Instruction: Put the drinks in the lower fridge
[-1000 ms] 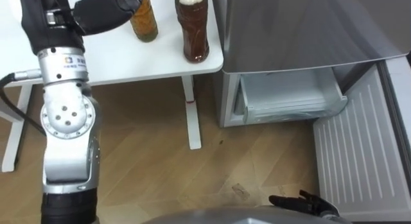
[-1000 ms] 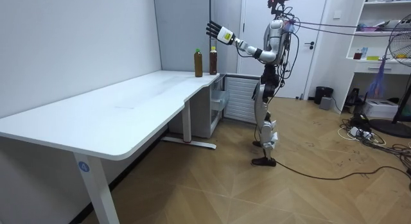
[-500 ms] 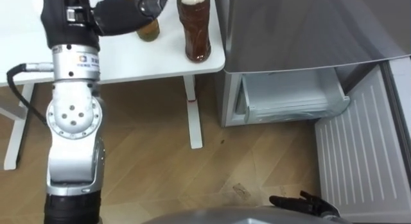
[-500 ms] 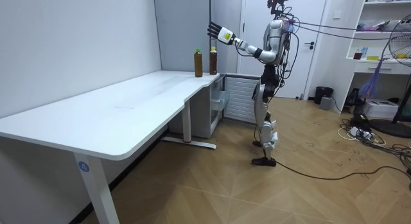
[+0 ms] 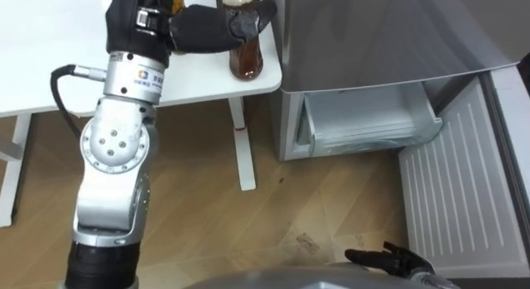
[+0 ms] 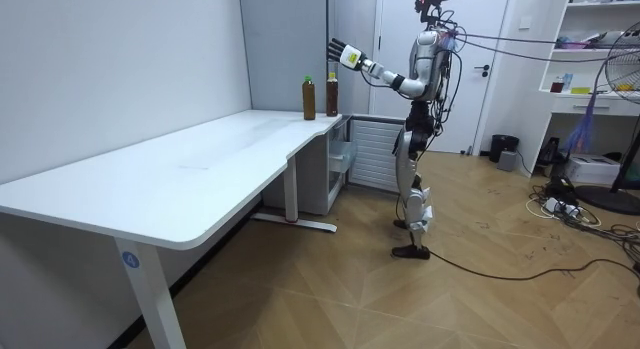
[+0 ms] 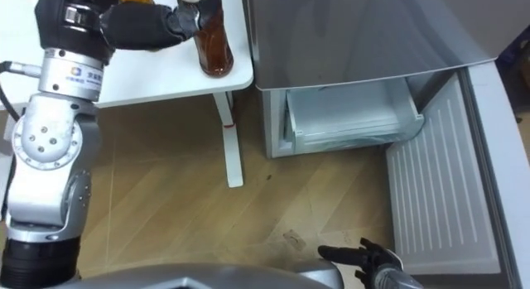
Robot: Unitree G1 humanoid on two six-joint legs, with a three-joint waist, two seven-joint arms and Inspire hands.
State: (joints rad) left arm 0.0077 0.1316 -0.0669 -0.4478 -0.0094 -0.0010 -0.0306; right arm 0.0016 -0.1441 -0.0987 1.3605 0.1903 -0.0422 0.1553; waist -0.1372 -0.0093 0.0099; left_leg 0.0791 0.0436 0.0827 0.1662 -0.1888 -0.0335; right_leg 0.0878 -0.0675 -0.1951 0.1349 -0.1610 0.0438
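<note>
Two drink bottles stand at the white table's (image 5: 50, 65) corner beside the fridge. My left hand (image 5: 211, 28) is open and held out over them, its thumb crossing in front of the upper part of the dark brown bottle (image 5: 246, 64). The amber bottle (image 6: 309, 99) stands just to its left, mostly hidden behind my left wrist. In the room view this hand (image 6: 337, 50) is raised above both bottles. The fridge's lower compartment (image 5: 364, 123) stands open, showing a pale drawer. My right hand (image 5: 387, 259) hangs low at the bottom edge, open and holding nothing.
The lower fridge door (image 5: 455, 198) is swung open to my right, its ribbed inner face over the wooden floor. The grey upper fridge front (image 5: 389, 32) rises beside the table. A white table leg (image 5: 240, 148) stands near the fridge. Shelves and a fan (image 6: 620, 99) are across the room.
My left arm has swung to my right, carrying the open hand from over the amber bottle to in front of the brown one. The eye view has shifted a little.
</note>
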